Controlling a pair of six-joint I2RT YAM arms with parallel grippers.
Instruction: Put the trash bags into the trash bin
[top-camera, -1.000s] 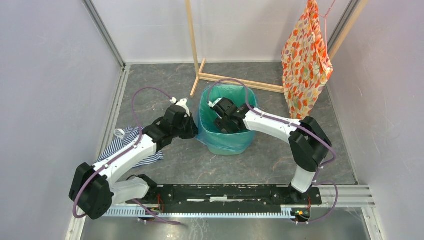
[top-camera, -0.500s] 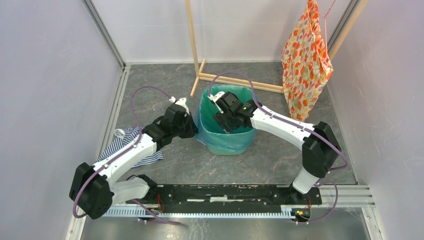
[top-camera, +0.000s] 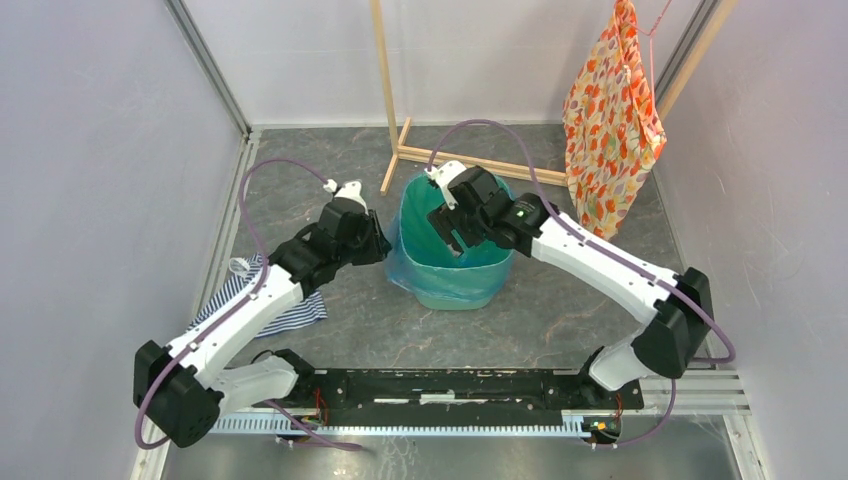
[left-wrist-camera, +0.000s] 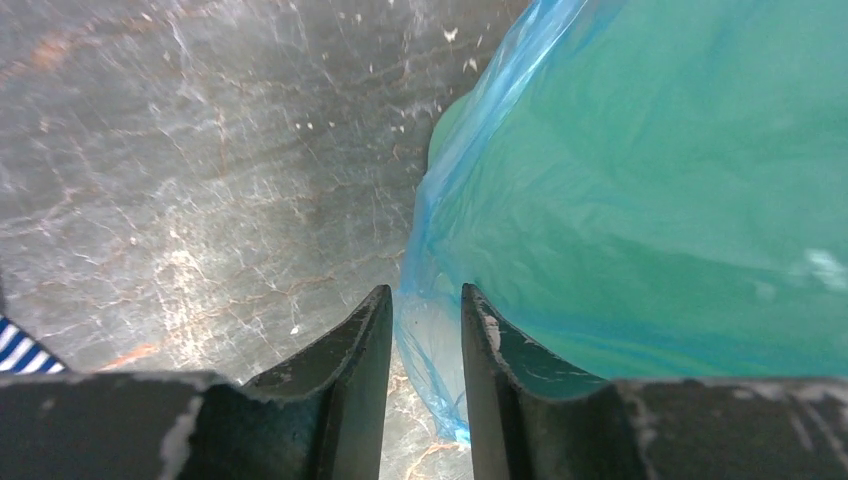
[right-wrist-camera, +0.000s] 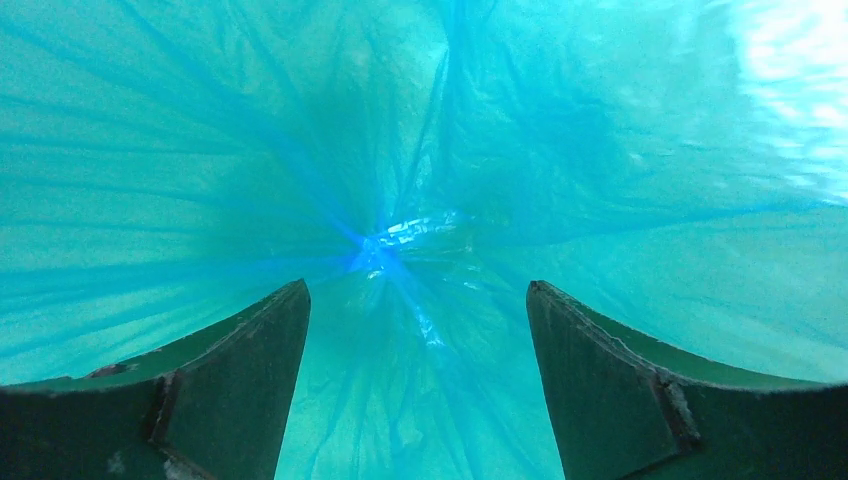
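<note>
L gripper (left-wrist-camera: 425, 375): jaws a narrow gap apart, the blue bag's (left-wrist-camera: 440, 250) loose edge hangs in the gap, not seen pinched. R gripper (right-wrist-camera: 418, 390): jaws wide apart, nothing between them.

Task items: bag is inside the green bin (top-camera: 460, 282) as a liner, its top folded over the rim and down the outer wall. Bin stands upright at mid surface (top-camera: 560, 300).

Surroundings: wooden frame (top-camera: 400, 140) just behind the bin, its foot rail near the far rim. Floral fabric (top-camera: 610, 130) hangs at back right, well apart. Striped cloth (top-camera: 255, 295) lies on the surface under the L forearm. Nothing between either gripper and the bin.

View differences: L wrist cam alone shows the film in the jaw gap; top cam hides that spot behind the wrist. R wrist cam alone shows the bag's gathered bottom seam and folds deep in the bin; top cam shows only the mouth.

Pose: L arm runs diagonally fwd and right, wrist at the bin's left wall, raised, near the rim. R arm has its elbow far out to the right, forearm slanting back-left, wrist tipped down over the bin mouth, fingers pointing in.
</note>
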